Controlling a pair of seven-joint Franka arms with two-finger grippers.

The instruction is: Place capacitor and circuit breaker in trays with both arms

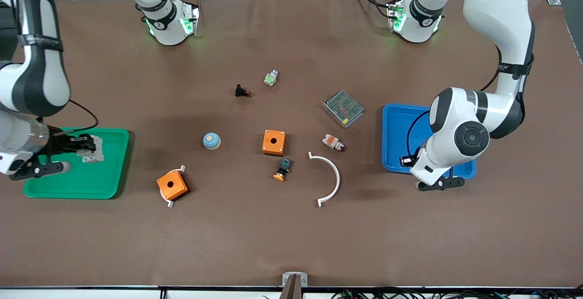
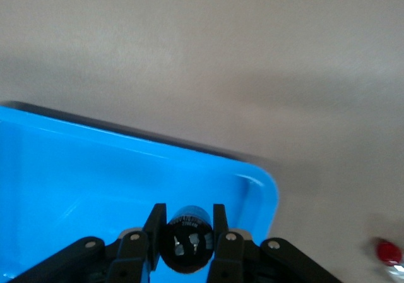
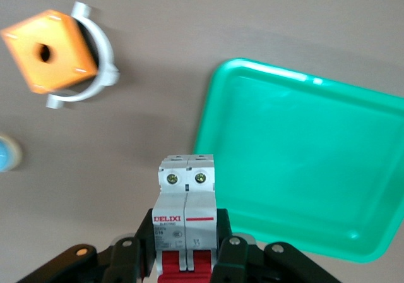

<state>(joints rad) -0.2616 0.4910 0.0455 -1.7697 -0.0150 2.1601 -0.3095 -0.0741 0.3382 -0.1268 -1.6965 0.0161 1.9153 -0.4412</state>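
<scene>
My left gripper (image 1: 404, 160) is over the blue tray (image 1: 396, 126), near the corner nearest the front camera. It is shut on the capacitor (image 2: 185, 245), a small black cylinder held between the fingers well above the blue tray's floor (image 2: 95, 188). My right gripper (image 1: 84, 147) is over the green tray (image 1: 91, 180), at the tray's end toward the table's middle. It is shut on the circuit breaker (image 3: 186, 216), a white block with red levers that also shows in the front view (image 1: 93, 151). The green tray's rim (image 3: 303, 163) shows in the right wrist view.
On the table between the trays lie two orange boxes (image 1: 273, 142) (image 1: 172, 185), a white curved strip (image 1: 330, 178), a blue dome (image 1: 212, 141), a metal mesh unit (image 1: 343, 108), an orange-capped push-button (image 1: 282, 169), a white-and-orange part (image 1: 333, 142), and two small parts (image 1: 242, 91) (image 1: 271, 78).
</scene>
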